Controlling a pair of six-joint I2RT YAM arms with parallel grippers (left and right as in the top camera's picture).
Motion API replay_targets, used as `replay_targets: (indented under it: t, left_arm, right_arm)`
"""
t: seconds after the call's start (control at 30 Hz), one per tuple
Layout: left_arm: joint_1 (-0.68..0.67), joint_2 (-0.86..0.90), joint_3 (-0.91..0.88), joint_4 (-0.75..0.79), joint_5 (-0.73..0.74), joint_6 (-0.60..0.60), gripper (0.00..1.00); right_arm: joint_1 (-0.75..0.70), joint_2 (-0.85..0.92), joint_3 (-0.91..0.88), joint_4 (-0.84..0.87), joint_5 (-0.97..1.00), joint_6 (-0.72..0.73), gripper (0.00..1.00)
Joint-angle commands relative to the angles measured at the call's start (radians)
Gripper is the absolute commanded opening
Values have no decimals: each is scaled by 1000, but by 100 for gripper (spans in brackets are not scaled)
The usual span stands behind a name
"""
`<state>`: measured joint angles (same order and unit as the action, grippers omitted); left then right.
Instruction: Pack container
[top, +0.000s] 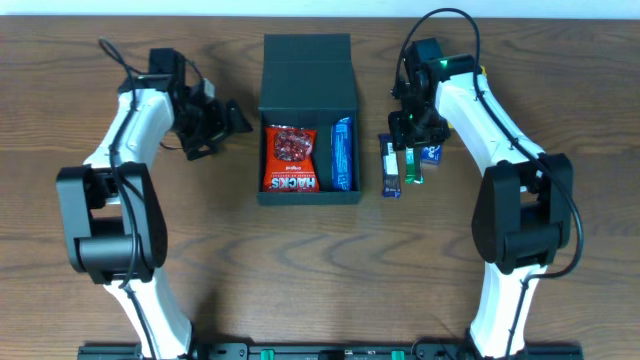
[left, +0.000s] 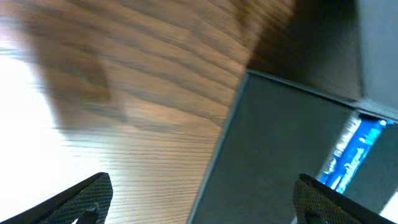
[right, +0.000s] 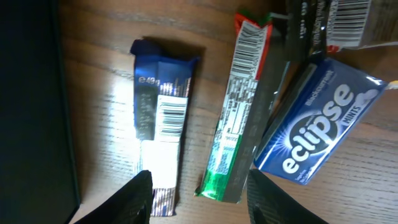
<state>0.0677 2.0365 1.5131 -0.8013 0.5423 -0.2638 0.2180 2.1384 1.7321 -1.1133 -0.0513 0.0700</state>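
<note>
Right gripper (right: 200, 200): fingers spread, empty, over green-ended pack (right: 239, 124); dark-blue bar (right: 158, 118) to its left, Eclipse mints (right: 317, 127) to its right. Left gripper (left: 202, 199): spread, empty, beside container (top: 308, 70). Container top centre of the overhead view, lid back. It holds red Hacks packet (top: 290, 158) and blue wrapper (top: 342, 153).

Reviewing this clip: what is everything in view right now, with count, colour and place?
container: 1, dark teal-black, lid open, table centre
snack packet: 1, red, inside container, left
bar packet: 1, blue, inside container, right
wrapped bar: 1, dark blue, on table right of container
stick pack: 1, green and red, right of wrapped bar
Eclipse mints box: 1, blue, right of stick pack
table: 1, brown wood
left gripper: 1, black, open, left of container
right gripper: 1, black, open, above stick pack
</note>
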Motion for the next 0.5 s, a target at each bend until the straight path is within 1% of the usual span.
replay_targets:
  t: [0.0,0.2,0.4,0.47]
  left_arm:
    - [38,-2,15,-10,-21,-6,94]
    - [52,-10,21,-10,-21,-2,94]
    - [51,-10,21,-10,-21,-2,94]
    - [51,-10,21,-10,-21,-2,94]
  right_arm:
    - [1,1,-27,10,27,23,49]
    - [-4,1,-82,71,29,24,49]
    - [-13,1,-117,192,30,23,54]
    - [-15,2,-117,202,55,23,54]
